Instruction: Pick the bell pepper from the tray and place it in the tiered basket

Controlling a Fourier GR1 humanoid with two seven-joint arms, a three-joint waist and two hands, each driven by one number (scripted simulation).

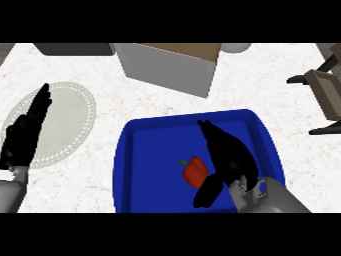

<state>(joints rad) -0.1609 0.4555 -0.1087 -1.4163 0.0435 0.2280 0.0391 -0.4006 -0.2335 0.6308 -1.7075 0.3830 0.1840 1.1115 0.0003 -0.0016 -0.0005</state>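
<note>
Pepper (194, 171) lies in our tray (140, 150) (near edge); right hand (228, 152), open beside it, should curl round its middle.

White speckled counter (306, 165) carries blue tray (140, 150), round placemat (73, 107), grey box (169, 67), tiered basket (335, 85).

Tray rim: the raised wall of the blue rectangular tray (129, 150) rings my right hand (232, 152), which sits inside it with fingers straight.
Inside the tray: bare blue floor lies open ahead of my fingertips and left of the red bell pepper (195, 171).
Straight ahead: a grey open-topped box (169, 70) stands just beyond the tray's far edge.
Far right: the dark-framed wooden tiered basket (334, 87), with white counter (276, 70) free between box and basket.
Left side: my left hand (24, 132) rests open over a pale round lace-edged mat (73, 107), well apart.
</note>
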